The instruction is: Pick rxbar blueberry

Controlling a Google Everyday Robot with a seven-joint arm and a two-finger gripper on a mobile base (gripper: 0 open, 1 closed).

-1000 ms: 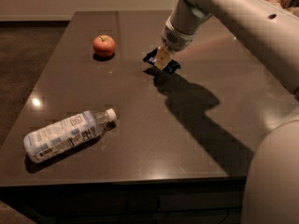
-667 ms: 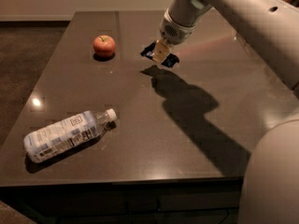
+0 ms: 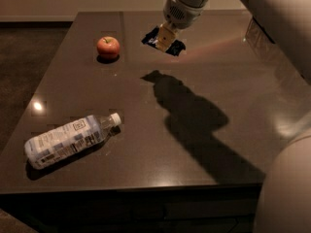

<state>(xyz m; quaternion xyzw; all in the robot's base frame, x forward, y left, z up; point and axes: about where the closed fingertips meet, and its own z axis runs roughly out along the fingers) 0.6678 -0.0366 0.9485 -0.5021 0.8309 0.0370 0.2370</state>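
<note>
The rxbar blueberry [image 3: 177,47] is a flat dark navy bar, held clear of the dark table [image 3: 146,125] at the far middle. My gripper [image 3: 165,37] comes down from the upper right and is shut on the bar's middle; the bar's ends stick out on both sides of the pale fingers [image 3: 166,33]. The bar and gripper cast a shadow on the table nearer the camera, apart from the bar.
A red apple [image 3: 108,46] sits at the far left of the table. A clear water bottle with a white label [image 3: 70,140] lies on its side at the front left. My arm's bulk fills the right edge of the view.
My gripper has risen from the table with the bar in it. Its shadow has separated from the bar. The apple and bottle have not moved.
</note>
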